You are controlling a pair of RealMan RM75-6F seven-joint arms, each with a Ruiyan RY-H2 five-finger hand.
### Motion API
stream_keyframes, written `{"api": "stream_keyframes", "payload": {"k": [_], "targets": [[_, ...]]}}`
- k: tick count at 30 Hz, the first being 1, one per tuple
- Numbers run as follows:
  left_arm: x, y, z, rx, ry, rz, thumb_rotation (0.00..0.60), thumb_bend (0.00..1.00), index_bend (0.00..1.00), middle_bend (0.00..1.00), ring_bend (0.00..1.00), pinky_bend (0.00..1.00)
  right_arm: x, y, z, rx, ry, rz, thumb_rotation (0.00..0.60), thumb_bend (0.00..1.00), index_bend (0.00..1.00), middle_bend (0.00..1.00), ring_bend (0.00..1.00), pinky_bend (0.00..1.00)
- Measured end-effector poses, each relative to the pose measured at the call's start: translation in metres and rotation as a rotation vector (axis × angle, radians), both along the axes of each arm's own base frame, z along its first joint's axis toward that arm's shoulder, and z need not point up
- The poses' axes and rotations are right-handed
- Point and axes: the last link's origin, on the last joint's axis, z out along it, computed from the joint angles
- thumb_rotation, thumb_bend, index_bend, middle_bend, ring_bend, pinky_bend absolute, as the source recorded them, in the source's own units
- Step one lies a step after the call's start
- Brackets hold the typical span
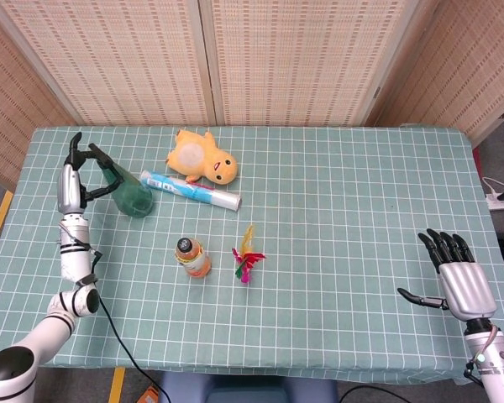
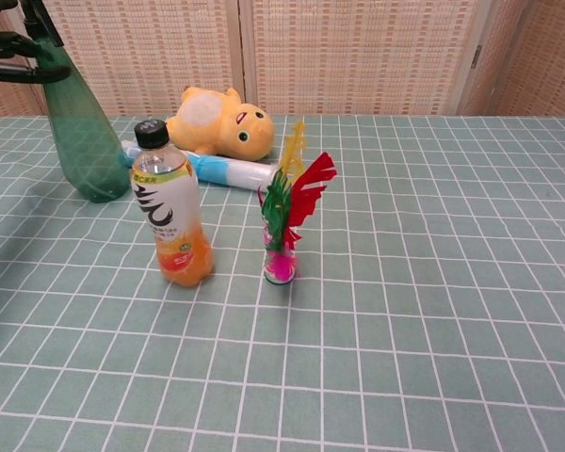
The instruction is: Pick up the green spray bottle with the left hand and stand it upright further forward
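Left hand [image 1: 71, 178] at far left of the table [image 1: 336, 277], fingers raised and spread around the neck of the green spray bottle [image 1: 128, 192]; chest view shows dark fingertips [image 2: 2, 43] right at the nozzle end, but actual contact or grip can't be confirmed from either view. Bottle stands upright with its base on the checked cloth, far-left rear area, just left of the blue-and-white tube [image 1: 190, 191]. Tube lies flat, running diagonally, one end near the bottle base, the other toward table centre. Yellow plush duck [image 1: 202, 159] lies just behind the tube, touching or nearly so. Nearer the camera, orange drink bottle [image 1: 193, 257] stands upright, black cap, white label, apart from the spray bottle and tube. Just right of it, feather shuttlecock [image 1: 246, 255] stands upright with pink base and green, red and yellow feathers, close beside the drink but not touching. Wide stretch of cloth to the right. Right hand [image 1: 455, 284] at far right near the front edge, palm down, fingers extended and slightly apart, thumb out to the side, holding nothing, well apart from every object. Woven panel wall [image 1: 286, 59] behind the table.
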Motion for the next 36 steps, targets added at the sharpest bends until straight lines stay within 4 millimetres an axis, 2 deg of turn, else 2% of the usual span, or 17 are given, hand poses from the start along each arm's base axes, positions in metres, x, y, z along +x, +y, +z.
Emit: {"api": "stream_keyframes", "payload": {"k": [3, 8, 10, 20, 22, 26, 29, 31, 33, 36], "targets": [[0.000, -0.003, 0.002, -0.008, 0.012, 0.000, 0.600, 0.09, 0.00, 0.31, 0.21, 0.10, 0.000, 0.000, 0.000, -0.001, -0.006, 0.003, 0.419, 0.00, 0.04, 0.03, 0.00, 0.00], [-0.003, -0.010, 0.002, -0.041, 0.034, 0.009, 0.600, 0.08, 0.00, 0.14, 0.14, 0.08, 0.000, 0.000, 0.000, -0.005, -0.013, 0.009, 0.429, 0.00, 0.04, 0.04, 0.00, 0.00], [-0.004, -0.013, 0.003, -0.053, 0.041, 0.015, 0.600, 0.07, 0.00, 0.11, 0.12, 0.07, 0.000, 0.001, 0.001, -0.005, -0.019, 0.011, 0.429, 0.00, 0.04, 0.03, 0.00, 0.00], [-0.004, -0.032, 0.020, -0.061, 0.086, 0.006, 0.600, 0.06, 0.00, 0.11, 0.12, 0.06, -0.001, 0.001, 0.001, 0.001, -0.034, 0.020, 0.432, 0.00, 0.04, 0.03, 0.00, 0.00], [-0.005, -0.036, 0.026, -0.055, 0.099, 0.005, 0.600, 0.10, 0.00, 0.12, 0.12, 0.06, -0.001, 0.001, 0.001, 0.001, -0.035, 0.021, 0.434, 0.00, 0.04, 0.03, 0.00, 0.00], [-0.010, -0.047, 0.039, -0.045, 0.181, 0.014, 0.600, 0.25, 0.00, 0.15, 0.11, 0.08, -0.001, 0.001, 0.002, 0.002, -0.050, 0.025, 0.434, 0.00, 0.04, 0.03, 0.00, 0.00], [-0.018, -0.059, 0.053, -0.049, 0.301, 0.039, 0.600, 0.26, 0.00, 0.19, 0.12, 0.10, -0.001, 0.002, 0.003, 0.005, -0.062, 0.032, 0.436, 0.00, 0.04, 0.03, 0.00, 0.00], [-0.020, -0.069, 0.060, -0.069, 0.375, 0.056, 0.600, 0.26, 0.01, 0.20, 0.14, 0.14, -0.002, 0.003, 0.004, 0.007, -0.067, 0.037, 0.438, 0.00, 0.04, 0.03, 0.00, 0.00], [-0.021, -0.082, 0.069, -0.118, 0.471, 0.067, 0.600, 0.27, 0.05, 0.19, 0.13, 0.20, -0.002, 0.003, 0.004, 0.008, -0.066, 0.038, 0.443, 0.00, 0.04, 0.03, 0.00, 0.00], [-0.023, -0.104, 0.084, -0.225, 0.659, 0.068, 0.600, 0.28, 0.20, 0.17, 0.12, 0.23, -0.002, 0.003, 0.003, 0.009, -0.055, 0.037, 0.481, 0.00, 0.04, 0.03, 0.00, 0.00]]}}
